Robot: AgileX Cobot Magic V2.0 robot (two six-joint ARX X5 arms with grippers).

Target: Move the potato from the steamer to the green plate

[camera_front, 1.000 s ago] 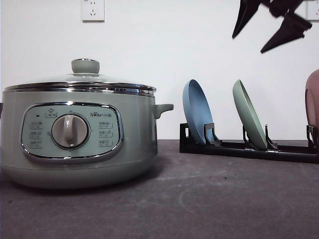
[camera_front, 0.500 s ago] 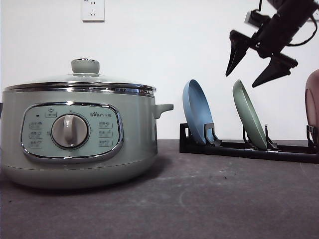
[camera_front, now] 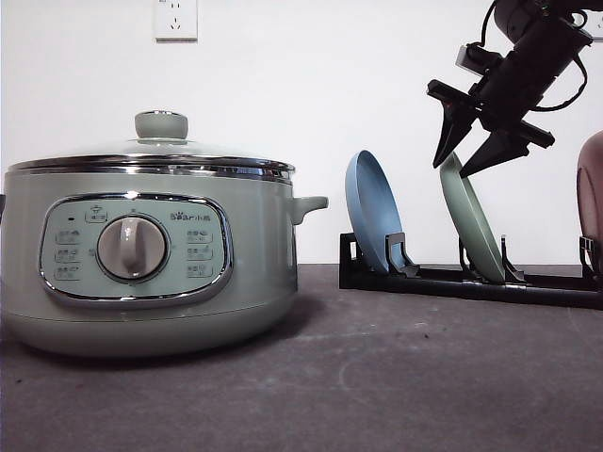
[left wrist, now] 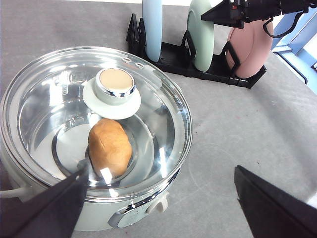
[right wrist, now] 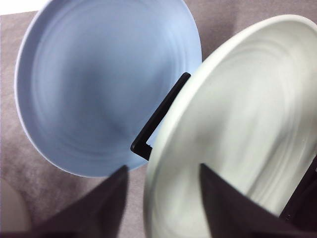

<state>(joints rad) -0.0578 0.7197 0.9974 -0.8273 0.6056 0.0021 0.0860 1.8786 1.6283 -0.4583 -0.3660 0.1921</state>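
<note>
**Right gripper straddling green plate rim**

Right gripper (camera_front: 466, 158) is hanging open, jaws either side of the green plate's (camera_front: 471, 226) top edge in the rack (camera_front: 471, 281). Risk: an off-centre pinch could tip it against the blue plate (camera_front: 372, 212) beside it. Left gripper (left wrist: 158, 198) is hovering open over the steamer (camera_front: 151, 254); potato (left wrist: 109, 147) is sitting inside, lid (left wrist: 115, 88) blocking access.
</note>
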